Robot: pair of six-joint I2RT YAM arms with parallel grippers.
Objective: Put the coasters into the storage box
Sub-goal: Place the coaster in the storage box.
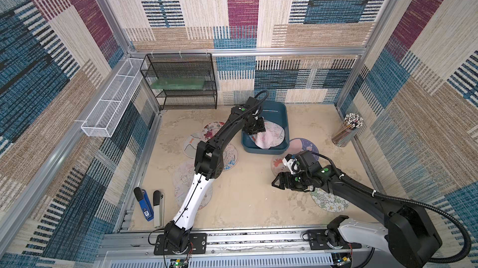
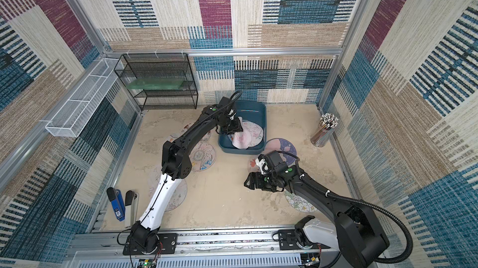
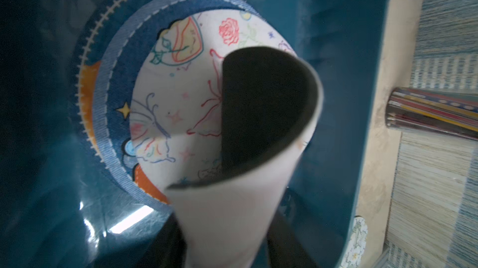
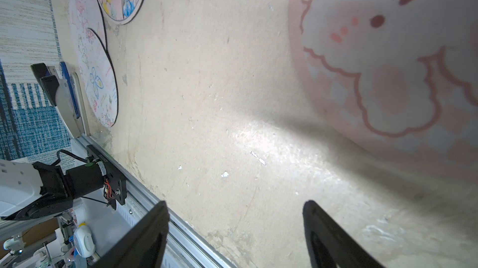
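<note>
Over the teal storage box [image 1: 279,110] my left gripper [image 1: 254,131] has a curled white coaster [image 3: 232,215] with a black back between its parted fingers; a sliver of box shows beside one finger. Under it in the box lie a butterfly-and-rose coaster [image 3: 181,85] and a blue-edged coaster [image 3: 108,98]. My right gripper [image 4: 236,215] hangs open and empty above the bare tabletop, beside a pink bunny coaster [image 4: 388,72]. More coasters lie flat on the table: several on the left [image 1: 230,158], a purple one [image 1: 305,147] and a white flower one [image 1: 329,200] on the right.
A black wire rack [image 1: 181,80] stands at the back left, with a long white mesh tray [image 1: 111,103] on the left wall. A cup of pencils [image 1: 348,129] stands at the right edge. Two staplers [image 1: 144,204] lie at the front left.
</note>
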